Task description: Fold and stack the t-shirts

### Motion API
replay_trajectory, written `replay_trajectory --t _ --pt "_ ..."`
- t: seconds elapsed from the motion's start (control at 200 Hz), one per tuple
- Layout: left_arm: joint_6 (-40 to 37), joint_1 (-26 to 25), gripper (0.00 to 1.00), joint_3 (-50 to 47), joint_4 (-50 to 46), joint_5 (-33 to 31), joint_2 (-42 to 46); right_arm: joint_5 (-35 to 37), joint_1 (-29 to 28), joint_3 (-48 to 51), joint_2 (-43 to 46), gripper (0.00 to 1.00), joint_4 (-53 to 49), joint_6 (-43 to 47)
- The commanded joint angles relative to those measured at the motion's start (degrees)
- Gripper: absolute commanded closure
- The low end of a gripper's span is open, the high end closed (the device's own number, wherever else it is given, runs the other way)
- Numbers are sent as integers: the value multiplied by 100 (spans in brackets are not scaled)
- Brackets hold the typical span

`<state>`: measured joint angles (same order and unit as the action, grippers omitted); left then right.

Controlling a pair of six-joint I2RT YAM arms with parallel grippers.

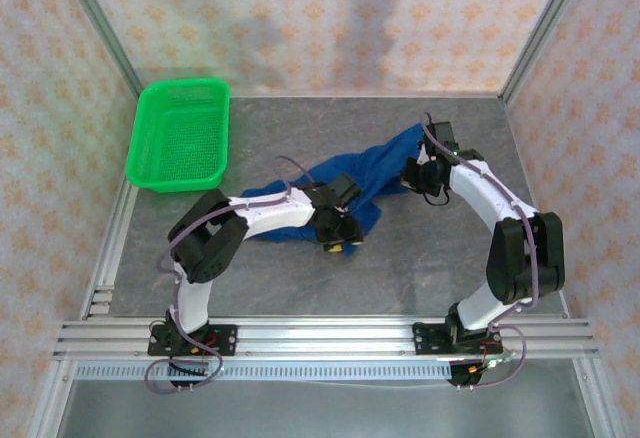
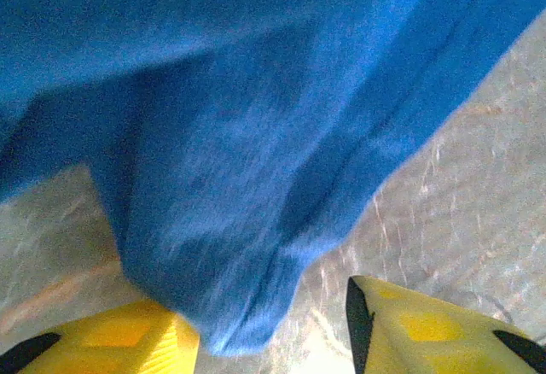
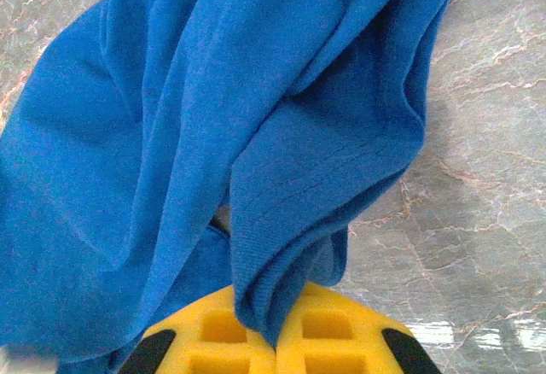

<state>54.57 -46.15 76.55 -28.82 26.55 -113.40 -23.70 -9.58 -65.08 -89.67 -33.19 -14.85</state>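
Marble table (image 1: 300, 288), blue t-shirt (image 1: 375, 173) pinched in right gripper (image 3: 277, 327), left gripper (image 2: 271, 327) spread at its edge

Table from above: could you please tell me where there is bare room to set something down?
Free: the near table between the front rail and the t-shirt; also the far strip from the green basket to the right wall. Crowded: the centre, where the left claw and right claw meet the t-shirt.

Lab cell: aluminium rails (image 1: 320, 333), papered walls (image 1: 330, 18).
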Motion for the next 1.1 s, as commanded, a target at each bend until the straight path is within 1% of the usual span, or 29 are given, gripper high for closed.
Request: replay_trajectory --t 0.0,0.085,0.12,0.135,0.18,0.215,0.29,0.39,0.425,0.56,0.711,0.851,0.966,0.991,1.096 --pt "-64 -77 55 360 -220 -313 -254 -50 40 47 176 100 15 110" --pt "-219 -75 64 524 -455 -392 -421 -48 43 22 227 100 2 114" --pt "-311 -70 69 598 -581 -425 -454 -42 45 13 246 100 0 110" --pt "-357 -73 73 632 -636 -452 -465 -42 49 13 256 100 -11 107" --pt "-483 -70 91 707 -804 -536 -452 -33 61 -10 291 100 -12 105" --pt "-561 -48 100 740 -909 -608 -404 -35 77 -37 316 100 -10 87" --pt "-706 26 100 734 -1100 -758 -183 -60 106 -124 349 100 -30 25" --pt "-860 195 100 693 -1359 -1103 356 -161 157 -303 392 100 -22 -103" --pt "-915 279 100 723 -1503 -1241 684 -207 166 -384 413 100 -5 -175" --pt "-1261 557 100 1184 -2102 -1814 1564 -406 222 -709 531 100 139 -505" --pt "-1672 894 100 2103 -2717 -2426 2210 -434 262 -1256 760 100 252 -761" --pt "-2057 1250 100 3016 -2942 -2775 2604 -455 430 -1910 949 100 298 -1000" --pt "-2362 1533 100 4019 -3168 -2969 2618 -517 712 -2442 1039 100 419 -1240" --pt "-2562 1593 100 4249 -3217 -3024 2593 -541 773 -2527 1054 100 446 -1291" --pt "-2884 1830 100 5171 -3364 -3078 2459 -676 1067 -2943 1083 100 673 -1559"
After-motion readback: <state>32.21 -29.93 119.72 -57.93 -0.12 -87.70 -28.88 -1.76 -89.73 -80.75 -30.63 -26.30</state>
